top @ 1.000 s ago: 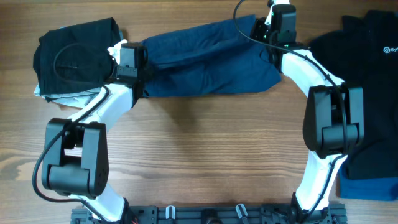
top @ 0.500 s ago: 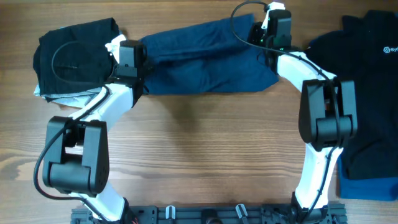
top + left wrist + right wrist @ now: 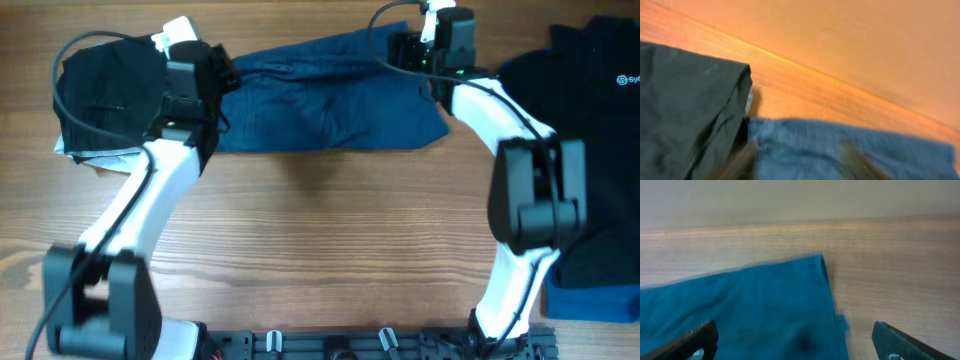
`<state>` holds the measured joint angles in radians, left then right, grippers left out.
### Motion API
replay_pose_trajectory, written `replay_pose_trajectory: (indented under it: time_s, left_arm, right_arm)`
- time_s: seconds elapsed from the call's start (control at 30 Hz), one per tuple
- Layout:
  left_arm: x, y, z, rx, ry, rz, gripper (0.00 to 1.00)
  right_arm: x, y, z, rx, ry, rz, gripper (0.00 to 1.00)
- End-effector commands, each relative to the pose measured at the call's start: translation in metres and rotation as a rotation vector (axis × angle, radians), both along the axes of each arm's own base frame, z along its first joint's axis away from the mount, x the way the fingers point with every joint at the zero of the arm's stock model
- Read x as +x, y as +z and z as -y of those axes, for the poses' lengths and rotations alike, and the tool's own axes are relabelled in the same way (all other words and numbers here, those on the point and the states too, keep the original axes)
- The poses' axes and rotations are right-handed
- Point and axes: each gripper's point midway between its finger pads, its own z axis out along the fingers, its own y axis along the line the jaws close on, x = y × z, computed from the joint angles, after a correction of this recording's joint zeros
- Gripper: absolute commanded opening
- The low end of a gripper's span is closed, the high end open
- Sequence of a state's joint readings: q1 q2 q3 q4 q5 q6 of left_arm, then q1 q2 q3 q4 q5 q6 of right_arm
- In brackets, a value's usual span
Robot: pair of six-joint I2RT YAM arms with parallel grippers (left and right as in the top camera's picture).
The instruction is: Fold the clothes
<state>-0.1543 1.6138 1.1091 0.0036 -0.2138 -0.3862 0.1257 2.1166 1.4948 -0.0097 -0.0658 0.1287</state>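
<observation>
At the far edge of the table the blue garment lies stretched sideways between the two arms, one end at each gripper. The step in hand looks like letting go of its two ends after a fold; this piece is already folded over once.

- Right gripper: jaws wide, nothing held. The cloth lies flat between and below the fingers, its far corner just ahead of them and bare wood beyond.
- Left gripper: view blurred, but the fingers read as apart, with the garment's end between and ahead of them. No pinch is visible.
- Black folded pile: just outside the left finger, touching or overlapping the blue edge; which of the two cannot be told.

Next move, as a judgement: both jaws need to come down and close on the cloth's edge — the top layer only on the left, clear of the black pile — and then carry the two ends together evenly.

The garment is dark blue, soft and creased along its middle. Its edges are uneven, so it will likely sag when raised.
</observation>
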Motion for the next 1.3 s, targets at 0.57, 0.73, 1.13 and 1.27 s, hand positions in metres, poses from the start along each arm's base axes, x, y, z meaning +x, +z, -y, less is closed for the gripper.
replay_pose_trajectory:
  time_s: [0.57, 0.73, 1.13, 1.27]
  left_arm:
    - [-0.007, -0.126, 0.071, -0.145, -0.324, -0.310, 0.04]
    - [0.001, -0.136, 0.069, -0.135, -0.311, -0.295, 0.04]
    - [0.021, -0.157, 0.065, -0.123, -0.271, -0.242, 0.04]
    - [0.024, -0.177, 0.060, -0.105, -0.245, -0.253, 0.04]
  right_arm:
    - [-0.046, -0.031, -0.040, 0.052, 0.160, -0.232, 0.04]
    - [-0.044, -0.058, -0.056, 0.046, 0.186, -0.247, 0.04]
    - [-0.013, -0.092, -0.066, 0.076, 0.174, -0.134, 0.04]
    - [0.007, -0.099, -0.070, 0.089, 0.177, -0.028, 0.19]
